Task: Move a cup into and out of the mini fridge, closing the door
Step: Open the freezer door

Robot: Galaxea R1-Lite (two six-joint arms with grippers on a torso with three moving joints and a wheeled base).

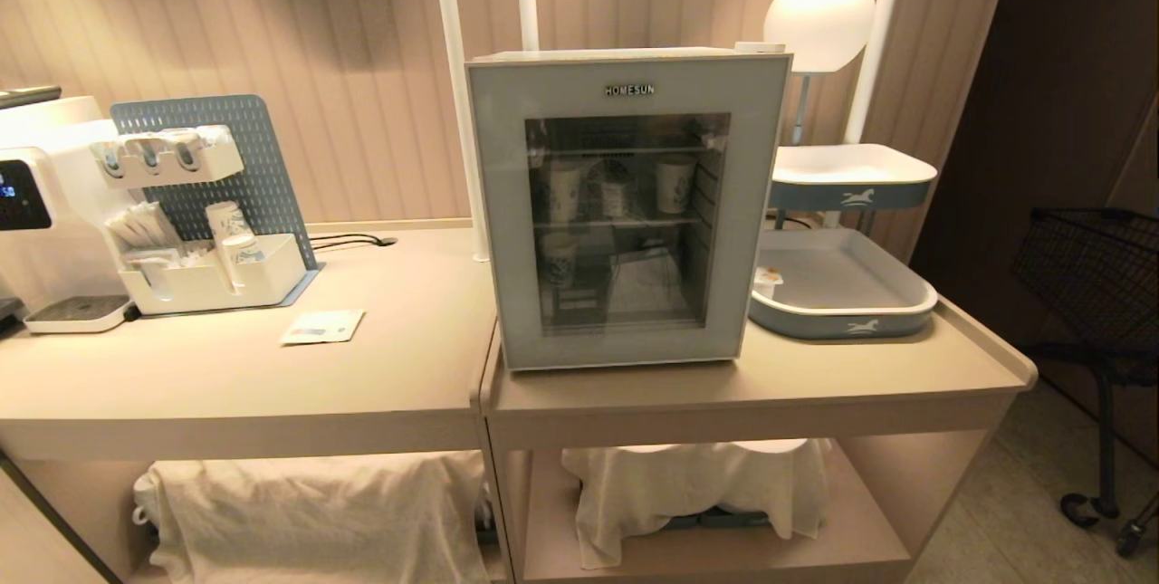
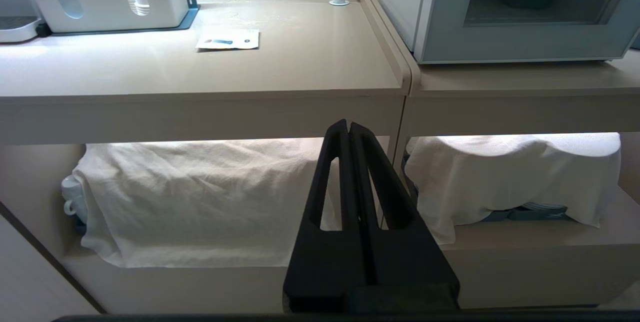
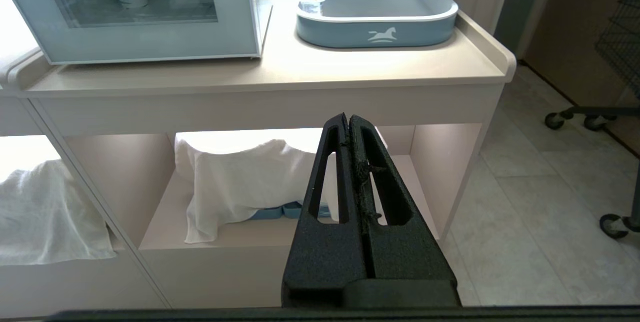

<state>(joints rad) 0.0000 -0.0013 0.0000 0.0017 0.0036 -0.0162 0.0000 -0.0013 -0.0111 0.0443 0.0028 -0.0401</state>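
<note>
left hand [image 2: 349, 125] closed, right hand [image 3: 348, 117] closed

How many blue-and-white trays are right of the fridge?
2: the lower tray sits on the counter beside the mini fridge; the upper tray is raised on a stand behind it.

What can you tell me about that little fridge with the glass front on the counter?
The mini fridge is a boxy white countertop unit standing upright on the right-hand beige counter. Its door is shut: a pale grey-blue frame around a dark glass window, with "HOMESUN" lettered along the top. Through the glass you can see wire shelves holding white paper cups with blue print. A blue-and-white tray sits close beside it. Nothing but the counter visibly touches it.
</note>
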